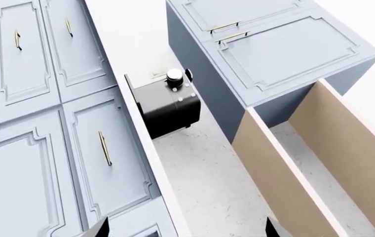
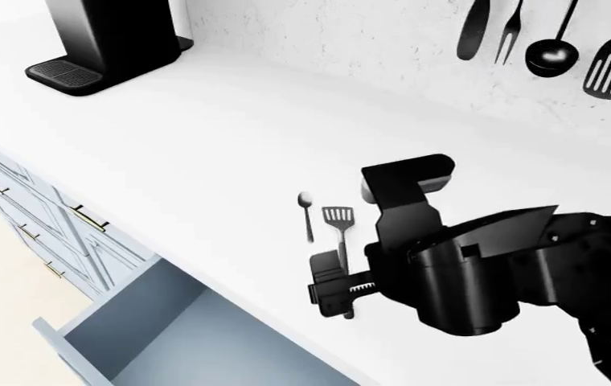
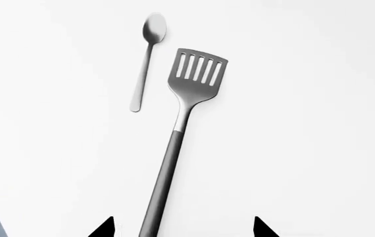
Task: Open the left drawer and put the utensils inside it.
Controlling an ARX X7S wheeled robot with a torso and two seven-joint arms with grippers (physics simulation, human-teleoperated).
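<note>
Left drawer stands open. Right gripper, spread and empty, hovers over the spatula handle beside the spoon; next, descend and clench. Left gripper is open and empty.

Spoon left of spatula; open drawer below counter.

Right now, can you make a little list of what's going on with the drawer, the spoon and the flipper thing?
drawer: left drawer pulled open, nothing seen inside
spoon: spoon lying flat on the white counter, beside the spatula, not touching it
spatula: slotted spatula flat on the counter, handle between the right gripper's fingertips
right gripper: right gripper open, over the spatula handle
left gripper: left gripper open, holding nothing
wall: four black utensils hanging
corner: coffee machine
</note>
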